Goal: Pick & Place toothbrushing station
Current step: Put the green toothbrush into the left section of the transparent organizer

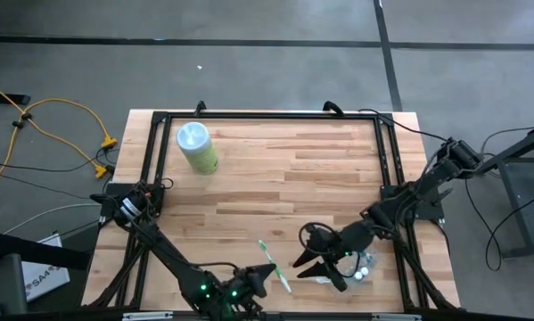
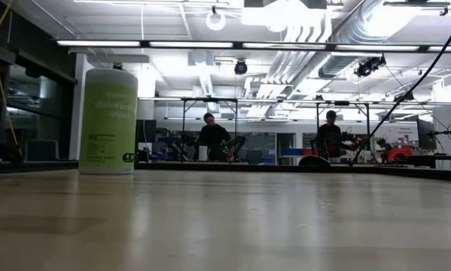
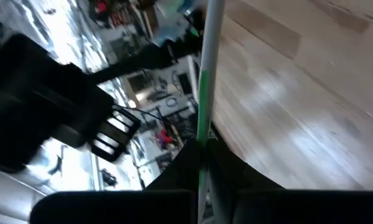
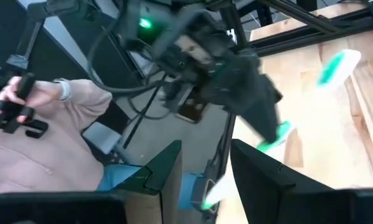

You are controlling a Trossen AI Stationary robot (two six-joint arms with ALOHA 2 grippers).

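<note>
Step in hand: carrying a brush. The left gripper [image 1: 265, 275] is clamped on a green-and-white toothbrush [image 1: 274, 265] at the table's [image 1: 320, 169] near edge. The right gripper [image 1: 324, 265], fingers apart and holding nothing, hovers beside the clear cup [image 1: 363, 267]. Next move likely calls for passing the brush to the right gripper.

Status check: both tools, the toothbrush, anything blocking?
Left tool shut on green toothbrush, near table edge. Right tool open, empty, beside it, with clear items close behind. Wipes canister far corner, not blocking.
</note>
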